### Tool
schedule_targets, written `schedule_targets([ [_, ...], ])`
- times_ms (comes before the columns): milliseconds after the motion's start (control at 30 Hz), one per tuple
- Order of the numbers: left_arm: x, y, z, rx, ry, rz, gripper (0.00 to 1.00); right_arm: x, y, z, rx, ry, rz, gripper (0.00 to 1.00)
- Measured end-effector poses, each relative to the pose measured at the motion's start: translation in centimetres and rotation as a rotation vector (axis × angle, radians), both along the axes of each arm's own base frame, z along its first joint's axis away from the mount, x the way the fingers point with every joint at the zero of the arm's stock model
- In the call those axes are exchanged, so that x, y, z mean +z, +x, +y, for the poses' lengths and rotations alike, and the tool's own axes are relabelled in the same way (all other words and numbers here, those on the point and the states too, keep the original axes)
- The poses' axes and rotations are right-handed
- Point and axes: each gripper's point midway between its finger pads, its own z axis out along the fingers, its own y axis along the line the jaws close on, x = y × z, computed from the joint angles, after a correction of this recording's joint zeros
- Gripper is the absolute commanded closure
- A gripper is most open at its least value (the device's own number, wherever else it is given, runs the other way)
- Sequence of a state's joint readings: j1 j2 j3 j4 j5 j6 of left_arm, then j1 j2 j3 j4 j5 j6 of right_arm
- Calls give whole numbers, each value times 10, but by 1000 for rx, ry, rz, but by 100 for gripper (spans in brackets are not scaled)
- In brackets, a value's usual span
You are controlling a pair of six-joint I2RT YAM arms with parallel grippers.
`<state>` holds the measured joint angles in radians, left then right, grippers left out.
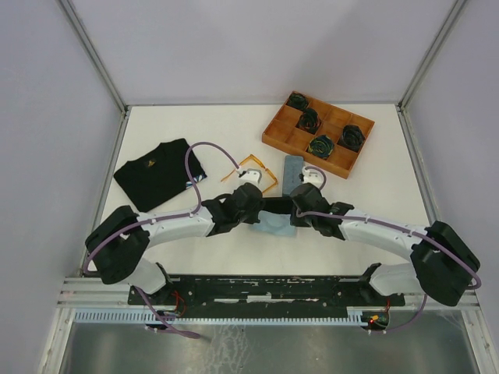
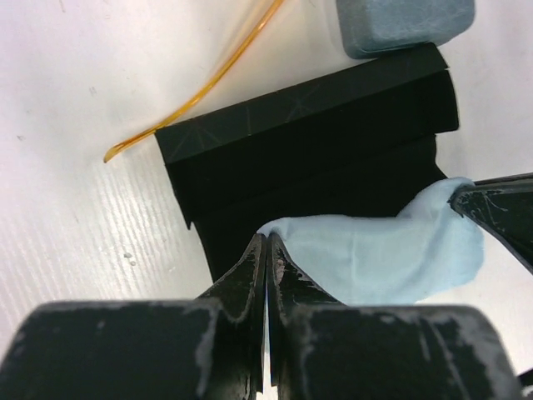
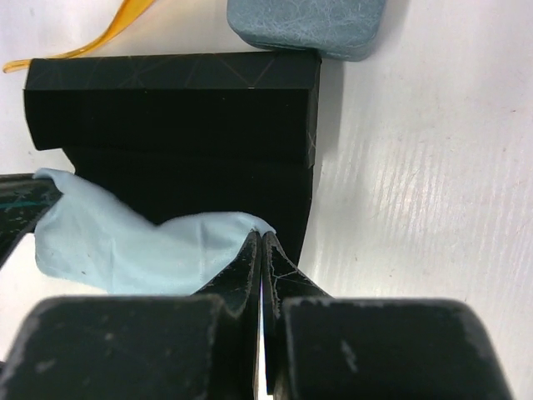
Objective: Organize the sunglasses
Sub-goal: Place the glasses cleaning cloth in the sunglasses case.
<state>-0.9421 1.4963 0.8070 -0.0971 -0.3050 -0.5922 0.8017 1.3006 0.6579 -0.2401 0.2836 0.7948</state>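
The left end effector (image 2: 265, 254) was closed, its tips pinching one corner of a light blue cloth (image 2: 375, 258). The right end effector (image 3: 261, 250) was closed as well, clamped on the opposite corner of that cloth. The cloth sagged between them, lying partly over the near side of a black case (image 2: 316, 150) that rested flat on the white worktop (image 1: 195, 132). In the top view both arms met over the middle of the worktop, one on each side of this case.

The orange-yellow sunglasses (image 1: 251, 166) lay just behind the black case, towards its left end, with one thin temple curving out across the worktop in the left wrist view. A grey-blue case (image 2: 404, 21) sat beside them to the right, touching the far right corner of the black case.

Further back on the right stood a wooden tray (image 1: 273, 134) with compartments, several holding dark round bundles (image 1: 320, 146). A folded black garment (image 1: 158, 173) lay well apart at the left.
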Motion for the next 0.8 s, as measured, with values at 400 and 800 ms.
schedule_targets([
  [400,-12,15,18,54,64,-12,97,-12,13,6,15,-20,41,100],
  [800,-30,18,19,59,93,8,97,-18,24,8,26,-50,40,100],
])
